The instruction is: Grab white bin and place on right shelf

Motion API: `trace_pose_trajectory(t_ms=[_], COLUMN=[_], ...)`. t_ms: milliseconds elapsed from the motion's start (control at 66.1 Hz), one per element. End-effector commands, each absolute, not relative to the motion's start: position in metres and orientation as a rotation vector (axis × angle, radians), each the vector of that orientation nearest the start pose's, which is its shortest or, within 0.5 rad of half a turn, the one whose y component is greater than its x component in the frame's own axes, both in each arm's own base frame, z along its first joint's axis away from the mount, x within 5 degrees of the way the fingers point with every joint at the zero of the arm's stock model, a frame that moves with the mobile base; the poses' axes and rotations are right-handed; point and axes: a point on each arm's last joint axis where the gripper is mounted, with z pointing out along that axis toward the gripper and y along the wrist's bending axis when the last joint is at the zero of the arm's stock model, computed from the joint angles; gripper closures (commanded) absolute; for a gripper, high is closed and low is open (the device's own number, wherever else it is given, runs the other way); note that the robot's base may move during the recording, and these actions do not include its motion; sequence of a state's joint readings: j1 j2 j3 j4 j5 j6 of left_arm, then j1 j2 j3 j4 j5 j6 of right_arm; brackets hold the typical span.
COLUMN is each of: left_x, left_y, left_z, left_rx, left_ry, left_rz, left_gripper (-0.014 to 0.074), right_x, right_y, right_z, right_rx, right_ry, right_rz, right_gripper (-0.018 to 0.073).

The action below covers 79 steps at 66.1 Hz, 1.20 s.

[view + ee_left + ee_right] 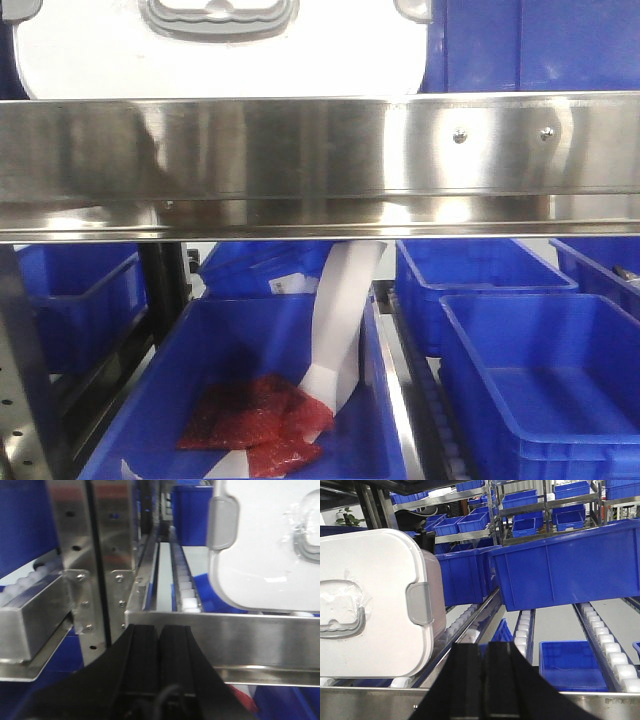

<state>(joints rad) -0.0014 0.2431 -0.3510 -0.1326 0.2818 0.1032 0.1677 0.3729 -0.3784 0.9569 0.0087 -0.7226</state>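
Beyond our left tool (160, 647) and right tool (487, 667), both closed on nothing, the white bin (375, 605) sits on the right shelf (320, 165), behind the front rail that retains it.

White bin (220, 55), lid latched, grey handle down, sits on right shelf (320, 165) rollers behind steel front rail.

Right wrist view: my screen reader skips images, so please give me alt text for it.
A large white-lidded plastic bin with grey latch and handle lies on the roller shelf's left side, beside a big blue open tote. The black end effector, fingers together, sits low in the foreground.
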Motion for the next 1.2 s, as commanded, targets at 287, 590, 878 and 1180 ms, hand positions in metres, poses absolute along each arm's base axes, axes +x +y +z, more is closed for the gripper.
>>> trace_pose_trajectory(t_ms=[287, 590, 878, 1180], left_x=[0.054, 0.056, 0.056, 0.056], left_y=[0.000, 0.000, -0.004, -0.004], left_z=[0.212, 0.203, 0.202, 0.202], left_rx=[-0.028, -0.028, 0.021, 0.021], left_ry=[1.452, 1.451, 1.456, 1.456], left_rz=[-0.043, -0.043, -0.098, -0.098], left_gripper=[0.0713, 0.0713, 0.0713, 0.0713], right_x=[0.088, 0.088, 0.088, 0.088], right_y=[0.011, 0.011, 0.011, 0.011], right_z=[0.327, 0.327, 0.327, 0.327], right_rx=[0.082, 0.082, 0.082, 0.082], right_ry=[1.434, 1.433, 1.433, 1.433], right_rz=[0.304, 0.304, 0.304, 0.304], right_gripper=[0.0487, 0.0487, 0.0487, 0.0487])
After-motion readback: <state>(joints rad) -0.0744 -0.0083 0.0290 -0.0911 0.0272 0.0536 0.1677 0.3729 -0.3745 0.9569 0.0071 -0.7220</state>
